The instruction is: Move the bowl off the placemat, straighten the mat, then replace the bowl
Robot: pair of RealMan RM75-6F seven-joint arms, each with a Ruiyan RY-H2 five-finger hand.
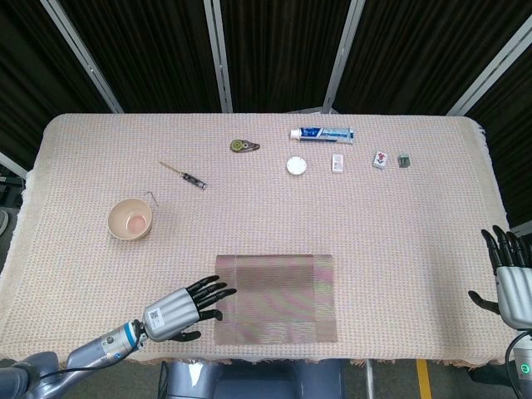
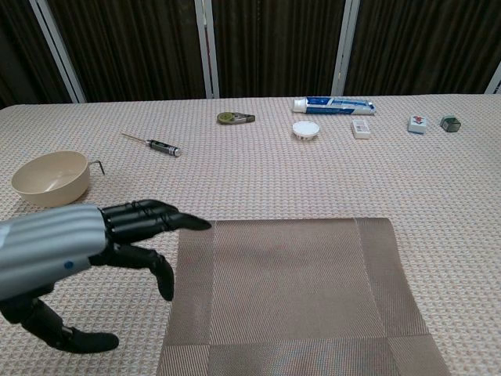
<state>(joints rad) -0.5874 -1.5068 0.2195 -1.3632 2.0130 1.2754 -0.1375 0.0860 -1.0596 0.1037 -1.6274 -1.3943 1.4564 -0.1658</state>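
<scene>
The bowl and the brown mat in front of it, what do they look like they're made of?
The small beige bowl looks like matte plastic or glazed ceramic: smooth, even colour, faint sheen inside; which one is unclear. The brown rectangular placemat looks like woven vinyl or a similar synthetic: fine ribbed weave, slight gloss, lying flat.

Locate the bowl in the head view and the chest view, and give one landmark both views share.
Head view: the bowl sits left of centre, off the placemat.
Chest view: the bowl sits at the far left, beyond the left hand.
Shared landmark: the screwdriver lies just behind and to the right of it.
</scene>
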